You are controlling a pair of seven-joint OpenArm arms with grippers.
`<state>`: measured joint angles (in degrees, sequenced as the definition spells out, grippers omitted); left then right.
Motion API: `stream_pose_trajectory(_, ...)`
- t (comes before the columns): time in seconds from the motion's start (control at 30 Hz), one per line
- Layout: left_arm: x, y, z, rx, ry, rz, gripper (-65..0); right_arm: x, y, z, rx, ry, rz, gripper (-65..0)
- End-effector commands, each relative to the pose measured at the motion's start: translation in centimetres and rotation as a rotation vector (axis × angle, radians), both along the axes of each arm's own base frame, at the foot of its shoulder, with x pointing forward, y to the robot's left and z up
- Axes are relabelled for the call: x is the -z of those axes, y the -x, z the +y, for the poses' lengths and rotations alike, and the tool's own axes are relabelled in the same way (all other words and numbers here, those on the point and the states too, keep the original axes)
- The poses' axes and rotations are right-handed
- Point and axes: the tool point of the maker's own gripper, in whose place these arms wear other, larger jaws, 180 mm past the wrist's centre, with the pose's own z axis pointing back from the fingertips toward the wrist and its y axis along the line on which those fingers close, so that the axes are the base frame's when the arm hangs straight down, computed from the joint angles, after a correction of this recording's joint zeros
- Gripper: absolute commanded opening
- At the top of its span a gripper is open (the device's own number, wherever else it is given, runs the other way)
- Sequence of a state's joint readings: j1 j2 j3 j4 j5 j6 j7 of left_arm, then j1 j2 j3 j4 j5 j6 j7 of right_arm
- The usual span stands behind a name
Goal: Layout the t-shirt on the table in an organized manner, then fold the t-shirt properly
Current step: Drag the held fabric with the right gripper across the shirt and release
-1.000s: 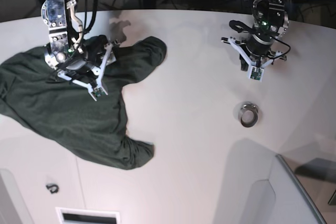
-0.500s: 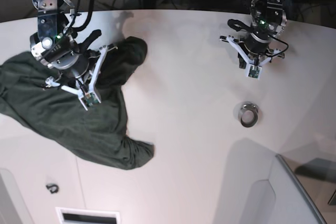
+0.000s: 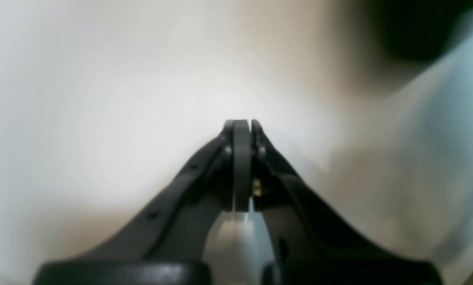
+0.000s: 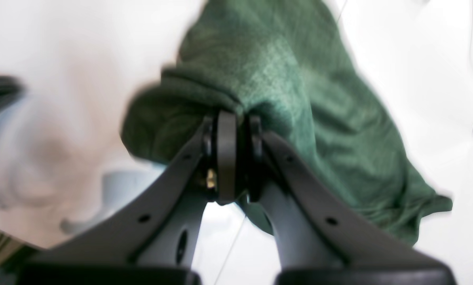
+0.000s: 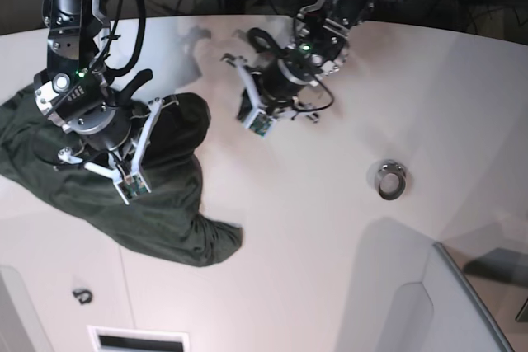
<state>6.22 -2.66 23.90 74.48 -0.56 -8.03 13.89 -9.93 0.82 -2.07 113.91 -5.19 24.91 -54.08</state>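
The dark green t-shirt (image 5: pixel 157 216) lies bunched on the left of the white table (image 5: pixel 313 237). My right gripper (image 5: pixel 111 154) hangs over it, shut on a fold of the t-shirt (image 4: pixel 291 83). In the right wrist view the cloth is pinched between the fingertips (image 4: pixel 226 130) and lifted off the tabletop. My left gripper (image 5: pixel 247 113) is above the bare table near the middle back, to the right of the shirt and apart from it. Its fingertips (image 3: pixel 242 134) are pressed together with nothing in them.
A small metal ring (image 5: pixel 390 179) lies on the table right of centre. A grey panel (image 5: pixel 462 302) rises at the lower right. A small black clip (image 5: pixel 81 294) and a slot (image 5: pixel 136 340) sit near the front left edge.
The right gripper has shut on the shirt's upper fold and lifted it. The left arm has swung from the far right to the middle back, still shut.
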Motion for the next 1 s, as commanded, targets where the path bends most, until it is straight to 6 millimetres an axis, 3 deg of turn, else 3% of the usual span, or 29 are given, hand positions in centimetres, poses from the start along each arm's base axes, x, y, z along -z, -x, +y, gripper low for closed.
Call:
stream_pose_trajectory(0.0,-1.4,-1.3,-1.6,0.006,0.055,-0.059,-65.0,-0.6,-0.3,0.0,0.0,-0.006,-0.029,-64.5)
stream_pose_trajectory(0.07,-2.3,-2.3,-4.9,0.027,0.13,-0.108,-65.0,-0.2,0.1,-0.2,0.023,-0.01,-0.016,-64.5)
stream_pose_trajectory(0.23,-1.1,-2.3,-10.8,0.148,0.177,-0.116,-65.0,0.3,0.6,-3.4,0.193,-0.02,-0.009,-64.5)
stream_pose_trajectory(0.37,-2.6,-2.2,-12.3,0.182,0.224,-0.178,-65.0,3.3,3.1,-7.4,0.377,0.002,0.121,-64.4)
stream_pose_trajectory(0.43,-2.8,-1.7,-12.3,0.182,0.226,-0.173,-65.0,5.5,5.7,-9.2,0.445,0.018,0.209,-64.4)
stream_pose_trajectory(0.63,-0.6,-2.0,-5.8,0.187,0.068,-0.149,-65.0,10.0,10.7,-11.0,0.554,0.007,0.348,-64.1)
stream_pose_trajectory(0.73,-0.5,-3.3,-1.9,0.135,0.004,-0.146,-65.0,11.1,11.1,-11.0,0.565,0.0,0.384,-58.8)
stream_pose_trajectory(0.8,-0.3,-3.9,1.9,0.038,-0.022,-0.131,-65.0,10.4,10.4,-11.0,0.555,0.0,0.355,-47.3)
stream_pose_trajectory(0.9,-0.9,-4.9,7.4,-0.129,-0.038,-0.14,-65.0,6.8,7.7,-11.3,0.533,-0.001,0.203,-30.2)
stream_pose_trajectory(0.97,-1.3,-5.0,11.0,-0.234,-0.046,-0.151,-65.0,4.8,5.9,-10.3,0.482,-0.005,0.12,-25.5)
